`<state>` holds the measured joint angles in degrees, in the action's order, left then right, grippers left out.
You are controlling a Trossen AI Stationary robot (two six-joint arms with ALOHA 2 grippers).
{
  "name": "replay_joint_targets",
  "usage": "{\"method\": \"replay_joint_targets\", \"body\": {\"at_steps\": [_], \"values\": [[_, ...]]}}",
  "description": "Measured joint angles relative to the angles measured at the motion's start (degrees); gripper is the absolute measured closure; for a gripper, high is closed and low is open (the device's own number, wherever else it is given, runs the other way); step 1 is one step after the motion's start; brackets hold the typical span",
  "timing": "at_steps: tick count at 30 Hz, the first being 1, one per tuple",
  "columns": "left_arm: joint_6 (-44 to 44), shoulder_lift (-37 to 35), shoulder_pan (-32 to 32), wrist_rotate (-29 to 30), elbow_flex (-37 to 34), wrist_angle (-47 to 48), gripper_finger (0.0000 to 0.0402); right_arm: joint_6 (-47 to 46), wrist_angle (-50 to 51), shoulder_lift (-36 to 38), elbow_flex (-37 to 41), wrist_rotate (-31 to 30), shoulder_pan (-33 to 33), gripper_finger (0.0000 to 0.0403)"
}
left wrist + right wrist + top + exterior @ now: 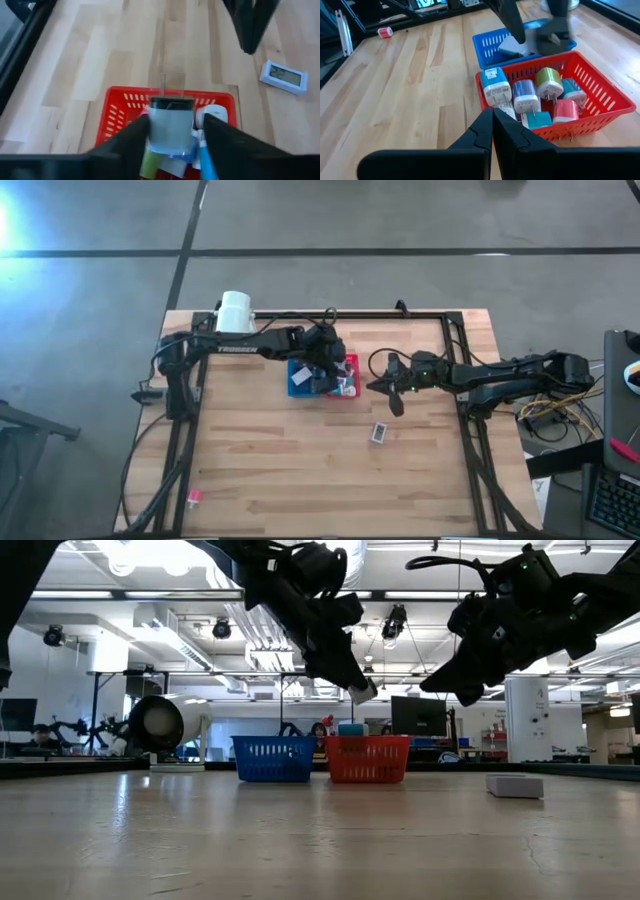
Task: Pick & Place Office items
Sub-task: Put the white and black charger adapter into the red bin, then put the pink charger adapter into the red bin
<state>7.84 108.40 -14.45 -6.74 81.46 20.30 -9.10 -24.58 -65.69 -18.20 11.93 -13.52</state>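
My left gripper [328, 372] hangs over the red bin [120, 95] with its fingers pointing down at a slant. A grey-blue piece with a black top [171, 125] is between them. The fingers stand open, and a gap shows beside the piece on one side. The red bin [600, 85] holds several small white, purple, green, pink and teal blocks [524, 92]. The blue bin [298, 380] stands against its left side. My right gripper [383, 386] waits shut above the table, to the right of the bins. My left gripper has the grey-blue piece [171, 125] between its fingers, clear above the red bin. One finger [220, 137] stands apart from it. Whether the other finger [132, 137] touches it, I cannot tell.
A small white display piece [379, 433] lies on the wood in front of my right gripper. A pink piece [194, 498] lies near the table's front left corner. A white cylinder lamp [235, 311] stands at the far left. A black frame borders the table.
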Motion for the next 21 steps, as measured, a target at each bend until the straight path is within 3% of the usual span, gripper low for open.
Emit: {"method": "replay_joint_targets", "body": {"at_steps": [6, 9, 12, 16, 21], "values": [[-0.23, -1.43, 0.14, -1.88, 3.60, 9.52, 0.0072, 0.06, 0.38, -0.02, 0.00, 0.06, 0.00, 0.0394], [-1.71, -4.43, 0.61, -4.00, 7.51, 24.58, 0.0032, 0.41, 0.42, -0.02, 0.00, 0.06, -0.02, 0.0394], [-6.08, -9.77, 3.48, -6.55, 8.99, 44.57, 0.0021, 1.62, 0.73, -0.02, 0.00, 0.06, -0.05, 0.0394], [-20.74, -21.27, 14.11, -2.54, 1.17, 54.64, 0.0021, 2.89, 1.81, -0.02, 0.00, 0.06, -0.05, 0.0394], [-52.08, -35.64, 30.01, -1.41, -16.81, 41.60, 0.0021, 2.84, 2.10, -0.02, 0.00, 0.06, -0.05, 0.0394]]}}
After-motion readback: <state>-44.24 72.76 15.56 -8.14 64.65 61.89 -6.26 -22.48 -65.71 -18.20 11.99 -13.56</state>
